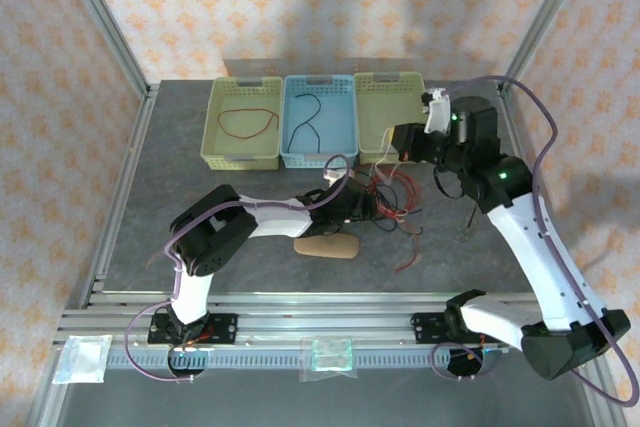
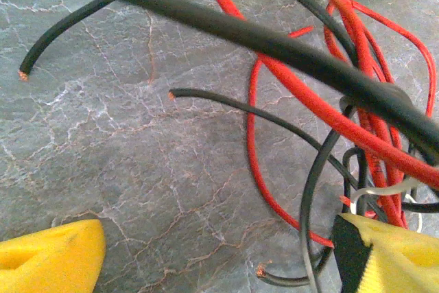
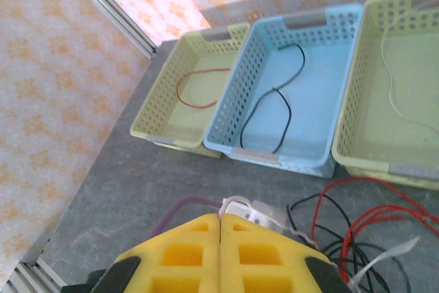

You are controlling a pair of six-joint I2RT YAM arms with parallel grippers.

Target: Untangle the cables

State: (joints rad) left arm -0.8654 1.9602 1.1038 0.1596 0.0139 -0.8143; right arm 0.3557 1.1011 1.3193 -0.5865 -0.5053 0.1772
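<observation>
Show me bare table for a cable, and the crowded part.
Bare: the table left of the left arm, near the left green basket; the near edge between tan pad and right arm. Crowded: the cables tangled at the left end effector, before the right green basket.

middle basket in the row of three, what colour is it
The middle basket is light blue, clearest in the right wrist view; a black cable lies inside it.

Red, black and pale grey through the tangled thin cables [image 1: 395,197]. Dark grey with fine pale marble veining on the stone-look tabletop [image 1: 200,177]. Pale yellow-green for the left perforated plastic basket [image 1: 213,129] and the right basket [image 1: 388,77], light blue for the middle basket [image 1: 289,122]. Cream with orange floral motifs across the papered walls [image 1: 300,7]. Bright yellow on the foam pads [image 3: 182,255] of the right gripper [image 3: 219,219].
</observation>
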